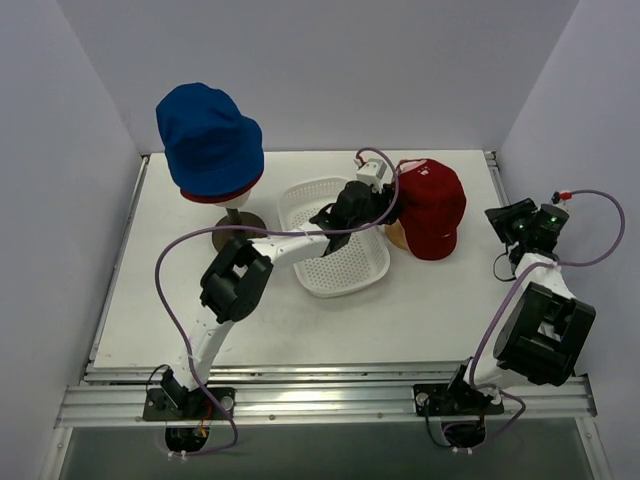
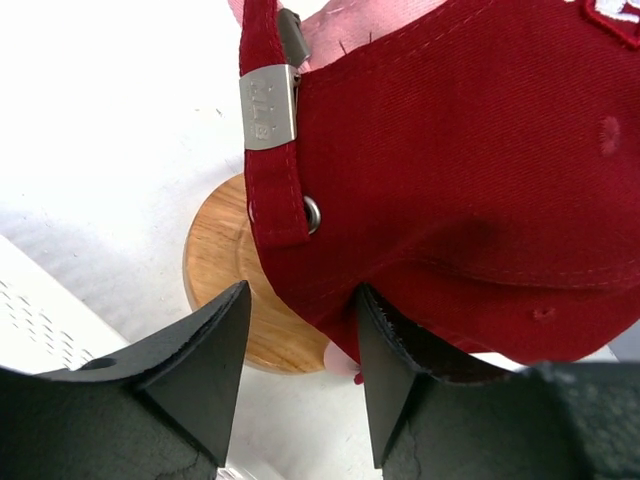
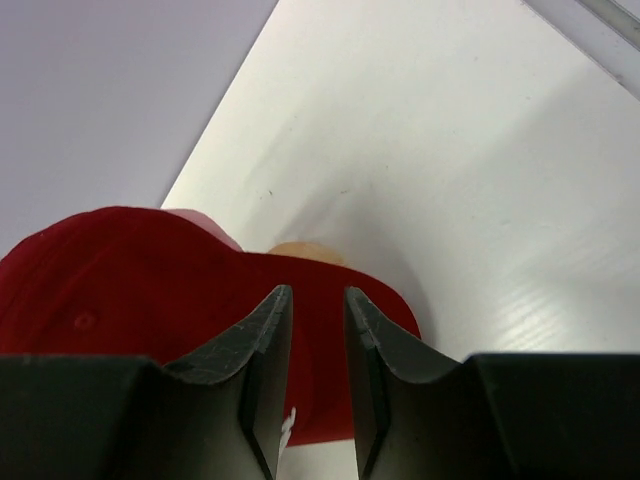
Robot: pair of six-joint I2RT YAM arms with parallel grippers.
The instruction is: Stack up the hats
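A blue bucket hat (image 1: 208, 135) sits on a stand at the back left, with the rim of a dark red bucket hat (image 1: 215, 196) showing under it. A red peaked cap (image 1: 432, 205) sits on a wooden base (image 2: 225, 270) at the right, over a pink cap (image 2: 350, 25). My left gripper (image 1: 380, 208) is open at the red cap's rear edge (image 2: 450, 170). Its right finger touches the fabric, and the gap (image 2: 300, 290) holds nothing. My right gripper (image 1: 497, 220) stands apart to the cap's right. Its jaws (image 3: 316, 291) are slightly open and empty, and they face the red cap (image 3: 130, 280).
A white perforated basket (image 1: 345, 290) lies in the middle under my left arm, its corner also in the left wrist view (image 2: 40, 310). The stand's dark round foot (image 1: 238, 224) is at the left. Walls close the left, back and right sides.
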